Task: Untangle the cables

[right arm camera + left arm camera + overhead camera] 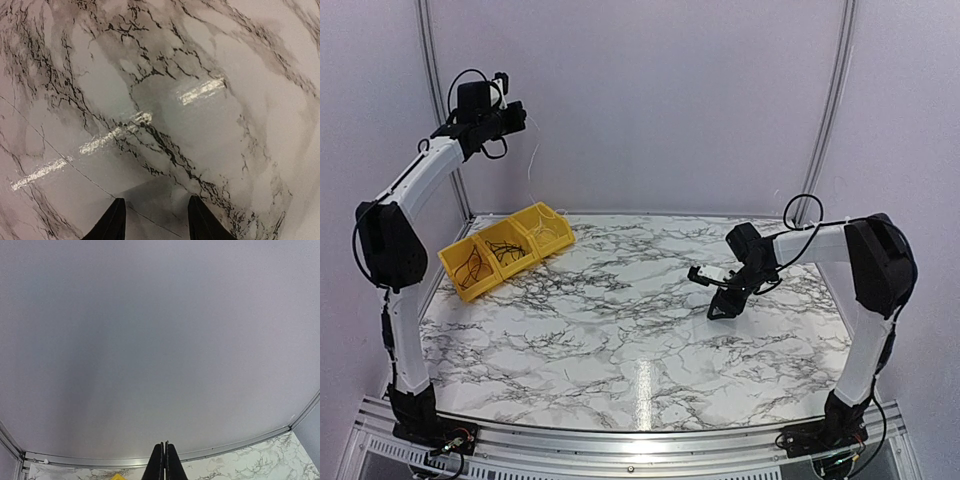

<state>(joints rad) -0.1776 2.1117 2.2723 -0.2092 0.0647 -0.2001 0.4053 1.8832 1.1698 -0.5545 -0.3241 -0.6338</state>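
Thin dark cables (480, 262) lie in loose loops in the left and middle compartments of the yellow bin (552, 232). My left gripper (518, 115) is raised high above the bin against the back wall, and its jaws are pressed shut in the left wrist view (164, 445). A faint hair-thin strand (531, 165) seems to hang from it toward the bin. My right gripper (718, 305) is open and empty, just above the marble table; in the right wrist view (156, 201) a very thin straight line (75, 170) runs across the table between its fingers.
The three-compartment yellow bin stands at the table's back left; its right compartment (542, 224) looks nearly empty. The marble table (620, 330) is enclosed by white walls with metal rails at the back and sides.
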